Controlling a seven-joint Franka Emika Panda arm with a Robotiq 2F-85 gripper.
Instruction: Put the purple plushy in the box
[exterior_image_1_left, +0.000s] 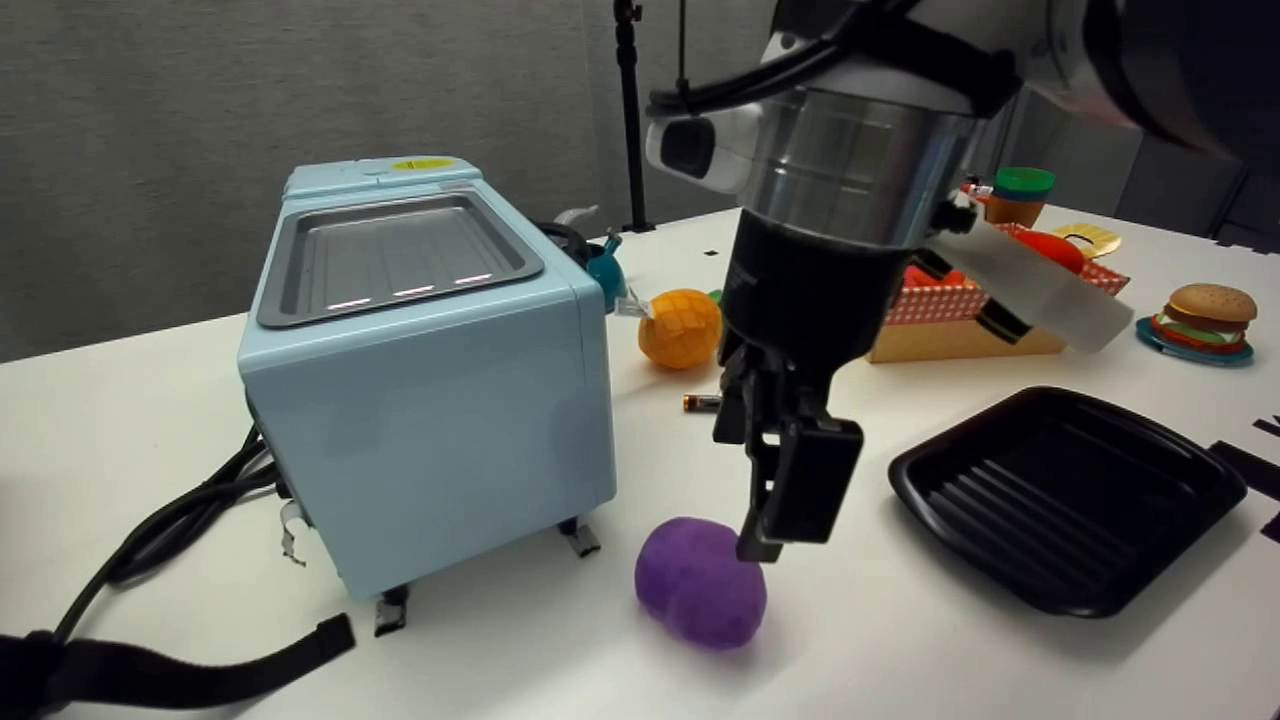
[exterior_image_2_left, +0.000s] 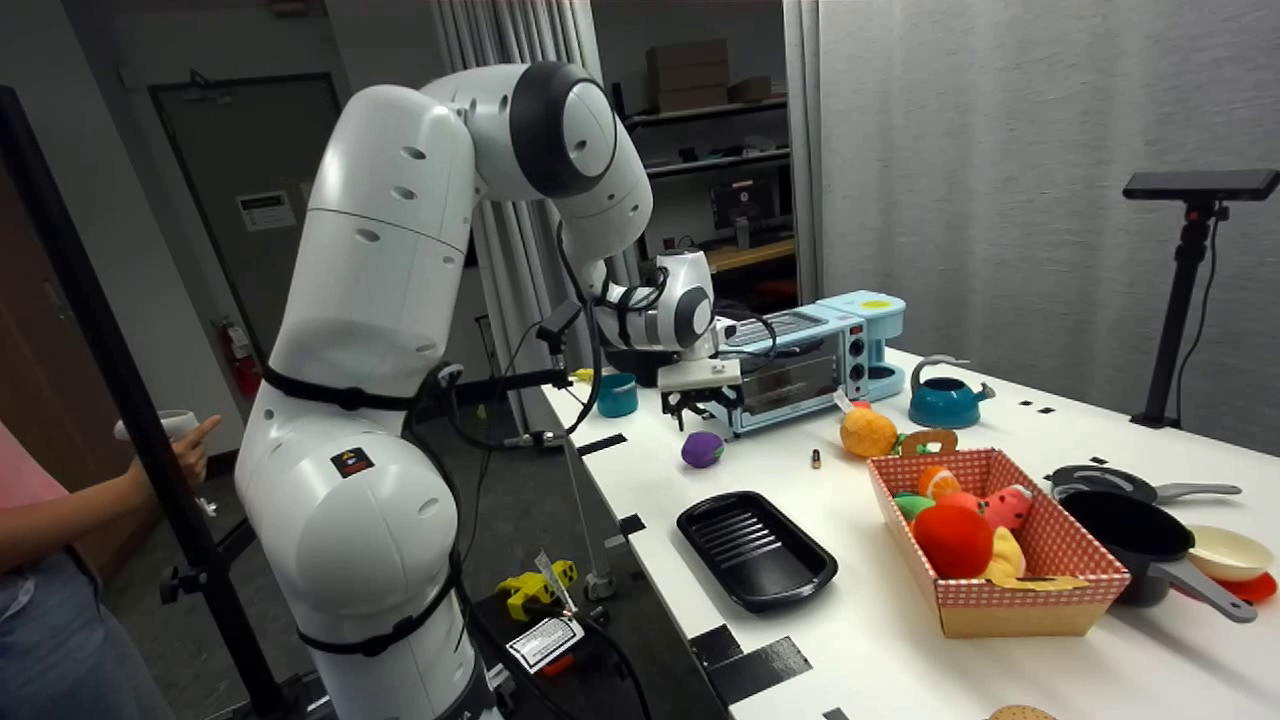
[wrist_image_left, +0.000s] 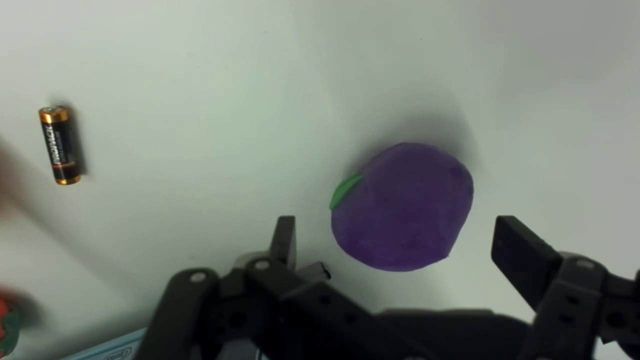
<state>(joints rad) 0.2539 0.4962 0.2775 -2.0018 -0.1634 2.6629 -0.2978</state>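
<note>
The purple plushy is a round soft ball lying on the white table; it also shows in an exterior view and in the wrist view, with a small green leaf at its side. My gripper is open and empty. In the wrist view its fingers stand apart, one on each side of the plushy, with gaps to both. In both exterior views the gripper points down above the plushy. The box is tan cardboard with red checked lining; it also shows in an exterior view, partly behind the arm.
The box holds several plush fruits. A black ridged tray lies between plushy and box. A light-blue oven stands close beside the plushy. An orange plush, a battery and a teal kettle are also on the table.
</note>
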